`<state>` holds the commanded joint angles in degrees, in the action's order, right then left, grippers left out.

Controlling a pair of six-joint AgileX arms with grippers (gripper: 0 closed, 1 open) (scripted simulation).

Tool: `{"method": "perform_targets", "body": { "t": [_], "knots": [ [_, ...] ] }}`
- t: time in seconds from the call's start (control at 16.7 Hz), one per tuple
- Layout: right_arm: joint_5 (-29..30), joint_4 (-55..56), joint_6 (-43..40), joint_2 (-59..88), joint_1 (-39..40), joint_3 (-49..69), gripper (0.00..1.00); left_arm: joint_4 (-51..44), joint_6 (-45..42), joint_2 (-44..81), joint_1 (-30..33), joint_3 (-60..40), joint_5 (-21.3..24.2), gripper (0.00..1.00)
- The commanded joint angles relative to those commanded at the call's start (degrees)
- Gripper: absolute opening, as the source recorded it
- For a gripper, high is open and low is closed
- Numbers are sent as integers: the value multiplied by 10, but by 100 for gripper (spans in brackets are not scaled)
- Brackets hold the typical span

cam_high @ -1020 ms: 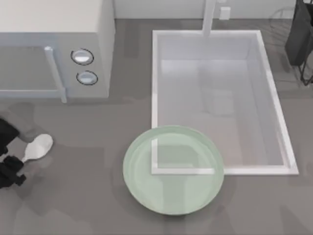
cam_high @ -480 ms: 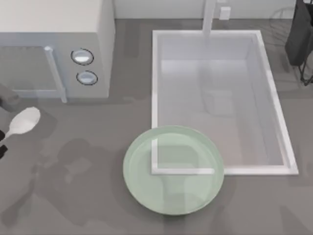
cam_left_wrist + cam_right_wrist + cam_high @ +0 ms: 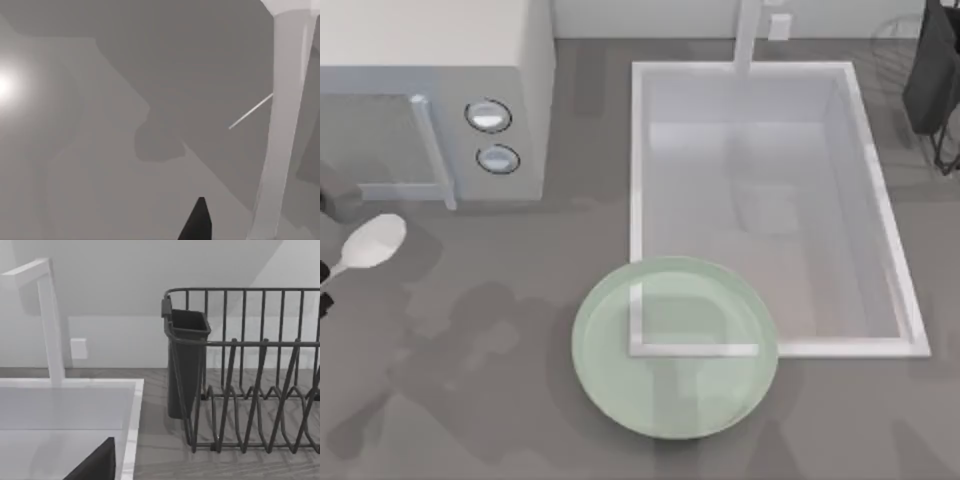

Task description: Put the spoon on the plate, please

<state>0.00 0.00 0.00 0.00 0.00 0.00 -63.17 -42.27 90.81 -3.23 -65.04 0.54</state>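
The small white spoon (image 3: 375, 241) hangs above the counter at the far left, in front of the microwave, its shadow falling on the counter to its right. Its handle slants down to my left gripper (image 3: 324, 285) at the view's left edge, which is shut on it. In the left wrist view the spoon (image 3: 286, 120) stands as a long pale shaft beside one dark fingertip (image 3: 198, 225). The pale green plate (image 3: 700, 395) lies at the front centre, overlapping the sink's front left corner, far to the right of the spoon. My right arm (image 3: 930, 70) is parked out of the top view, facing the dish rack from the front.
A white microwave (image 3: 430, 100) stands at the back left. The white sink (image 3: 635, 180) with its faucet (image 3: 748, 35) takes up the right half. A dark wire dish rack (image 3: 250, 380) with a cutlery holder (image 3: 186, 365) stands at the back right.
The spoon has risen off the counter and moved toward the microwave and slightly left with my left gripper, which has slid mostly past the left edge. Plate and right arm are unchanged.
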Motion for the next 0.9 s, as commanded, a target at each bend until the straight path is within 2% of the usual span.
{"method": "perform_targets", "body": {
  "t": [0.18, 0.42, 0.66, 0.9],
  "knots": [
    [0, 0, 0, 0, 0, 0, 100, -1, -69, 22, 38, -25, -16, 0],
    [0, 0, 0, 0, 0, 0, 100, -11, -244, 78, 122, -75, -46, 0],
    [0, 0, 0, 0, 0, 0, 100, -33, -511, 155, 223, -131, -68, 0],
    [0, 0, 0, 0, 0, 0, 100, -57, -859, 233, 322, -183, -74, 0]
  ]
}}
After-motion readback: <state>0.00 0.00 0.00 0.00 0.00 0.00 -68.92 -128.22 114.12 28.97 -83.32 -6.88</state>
